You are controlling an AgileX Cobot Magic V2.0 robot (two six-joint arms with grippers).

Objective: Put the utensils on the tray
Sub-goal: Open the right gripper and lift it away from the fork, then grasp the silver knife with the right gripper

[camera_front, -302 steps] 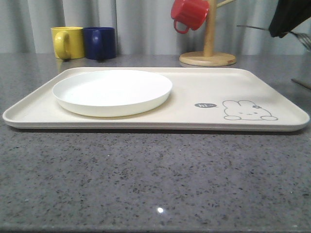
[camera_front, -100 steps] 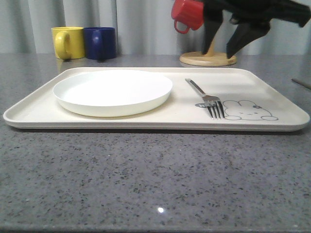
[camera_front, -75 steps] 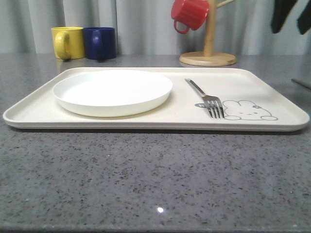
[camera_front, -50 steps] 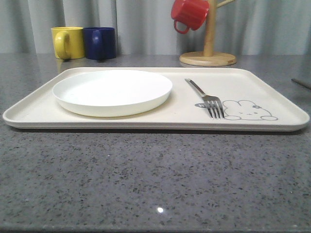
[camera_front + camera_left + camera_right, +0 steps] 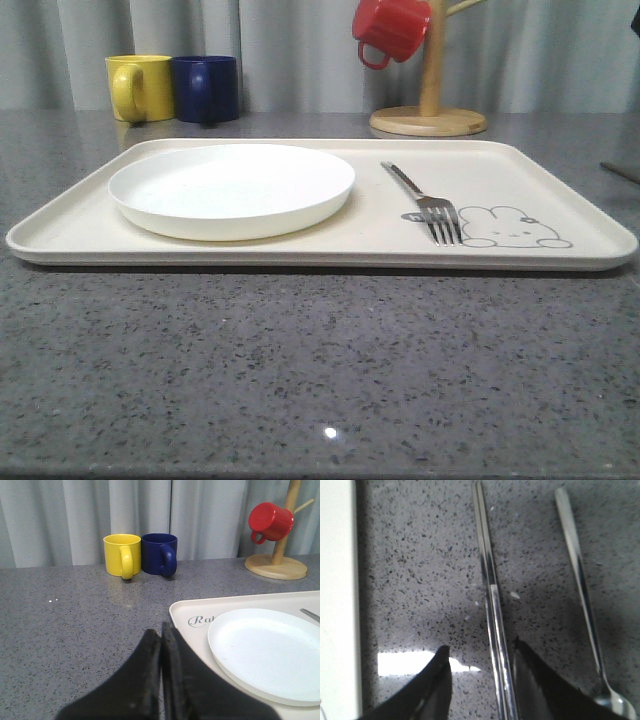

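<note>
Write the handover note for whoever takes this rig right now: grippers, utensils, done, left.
Left gripper: shut, empty, hovering over the counter near the tray corner.
Right gripper: open, straddling the knife, which lies on the counter beside the tray; not yet gripped.
Fork: done, on the tray right of the white plate, tines by the rabbit drawing.
Spoon: on the counter next to the knife.
Left: knife, then spoon.

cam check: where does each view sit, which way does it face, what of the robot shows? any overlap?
Front: low, facing forward over the cream rimmed tray; silver fork lies on it.
Left wrist: above grey counter, facing the curtain; shut left hand.
Right wrist: looking down at silver knife and spoon on counter; open right hand.
Shared: front and left wrist both show round white plate.
</note>
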